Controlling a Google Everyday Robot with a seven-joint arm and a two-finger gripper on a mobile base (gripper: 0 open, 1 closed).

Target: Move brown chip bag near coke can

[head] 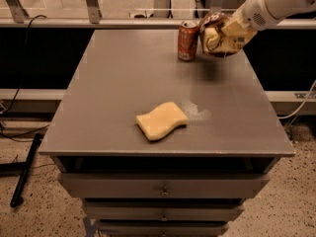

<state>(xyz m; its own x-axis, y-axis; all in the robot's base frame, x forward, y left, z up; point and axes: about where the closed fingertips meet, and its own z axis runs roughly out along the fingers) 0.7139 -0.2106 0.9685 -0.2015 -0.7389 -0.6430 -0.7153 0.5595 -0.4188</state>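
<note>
Gripper [226,33] is sitting over the far right corner of the table [123,73], coming in from the right on a white arm [276,4]. Its fingers are clamped on the brown chip bag [211,38], which is crumpled up in the grasp, with the pale yellow end facing the camera. The bag is hanging in the air above the tabletop near the far edge and casting a dark shadow on the grey surface below it.

Coke can [188,41] is standing upright at the far edge, right of centre, just beside the bag on its left. Whether bag and can are touching, cannot tell.

Yellow wavy sponge [162,120] is lying flat near the front edge, about mid-width, well apart from can and bag. A pale smudge [197,110] is showing on the tabletop just right of the sponge.

Drawers [163,186] are showing under the front edge. A black cable [22,58] is hanging off to the left of the table.
</note>
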